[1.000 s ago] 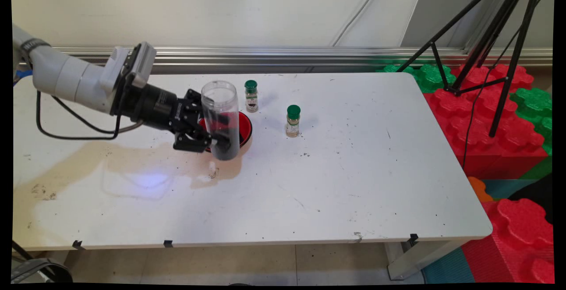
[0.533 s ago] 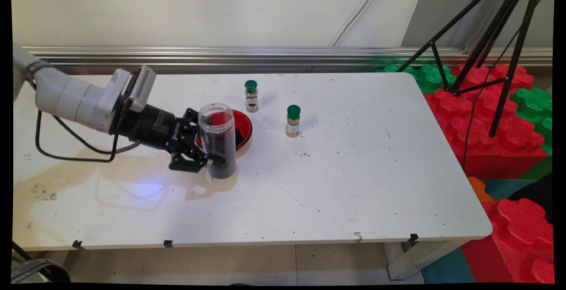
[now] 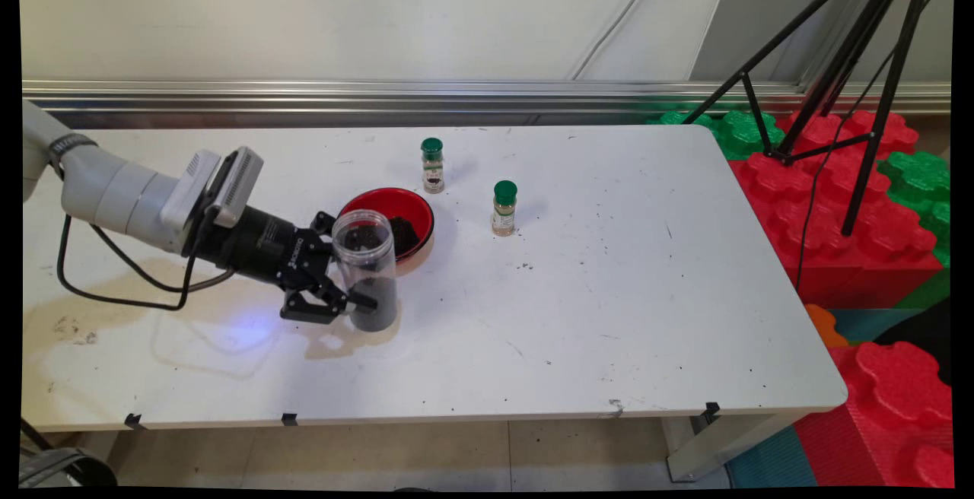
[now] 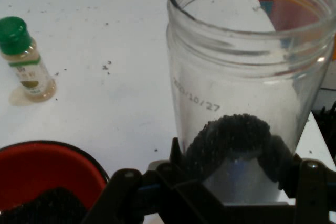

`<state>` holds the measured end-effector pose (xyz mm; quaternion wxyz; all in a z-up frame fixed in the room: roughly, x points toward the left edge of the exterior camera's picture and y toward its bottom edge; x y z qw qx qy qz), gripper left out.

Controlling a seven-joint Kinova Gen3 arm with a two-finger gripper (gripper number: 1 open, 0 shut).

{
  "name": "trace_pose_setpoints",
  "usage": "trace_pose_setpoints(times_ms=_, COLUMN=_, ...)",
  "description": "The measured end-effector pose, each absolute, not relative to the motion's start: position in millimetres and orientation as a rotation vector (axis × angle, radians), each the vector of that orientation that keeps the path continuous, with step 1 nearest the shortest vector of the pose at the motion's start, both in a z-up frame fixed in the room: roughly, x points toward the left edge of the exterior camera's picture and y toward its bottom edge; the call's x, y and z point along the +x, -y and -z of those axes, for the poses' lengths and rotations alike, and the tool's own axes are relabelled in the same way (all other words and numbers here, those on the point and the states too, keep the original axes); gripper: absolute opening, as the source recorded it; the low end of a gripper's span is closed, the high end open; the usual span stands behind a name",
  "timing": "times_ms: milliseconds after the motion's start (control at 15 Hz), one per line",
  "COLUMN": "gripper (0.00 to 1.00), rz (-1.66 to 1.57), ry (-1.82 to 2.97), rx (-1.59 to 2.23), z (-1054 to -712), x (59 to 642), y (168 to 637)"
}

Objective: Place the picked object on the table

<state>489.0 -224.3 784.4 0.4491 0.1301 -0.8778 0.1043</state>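
I've got the pincer (image 3: 358,303) clamped on the lower part of a clear plastic jar (image 3: 366,269), one finger on each side. The jar is upright and open at the top, with no lid on it. There's dark grainy stuff in the bottom part, and the upper half is see-through. In the hand view the jar (image 4: 247,103) fills about the right half of the frame, and the dark fill sits heaped just above the fingers (image 4: 118,192). A printed date code shows on the jar wall.

The jar is on the near-left side of the table (image 3: 609,293), low over a brownish shadow. I can't tell whether its base touches the table or hangs just above it.

A red bowl (image 3: 388,221) sits just behind the jar, on its far side, with some of the same dark stuff inside. In the main view the jar's rim overlaps the bowl's near edge. The hand view shows the bowl (image 4: 37,166) at lower left, beside the jar and apart from it.

Two small spice bottles with green caps stand upright further back. One with dark contents (image 3: 432,166) is just behind the bowl. The other, with pale contents (image 3: 504,208), is to the right of the bowl and well clear of it. The hand view catches the pale one (image 4: 26,61) at upper left.

Dark crumbs are scattered over the table around the bowl and bottles. Red and green foam blocks (image 3: 837,202) are stacked off the table's right end, with a black tripod (image 3: 860,65) standing on them.
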Motion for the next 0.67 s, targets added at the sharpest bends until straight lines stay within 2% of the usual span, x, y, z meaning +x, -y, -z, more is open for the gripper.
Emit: trace_pose_setpoints(times_ms=667, gripper=0.00, rz=-0.259, ry=2.193, rx=0.269, z=-765, x=501, y=219)
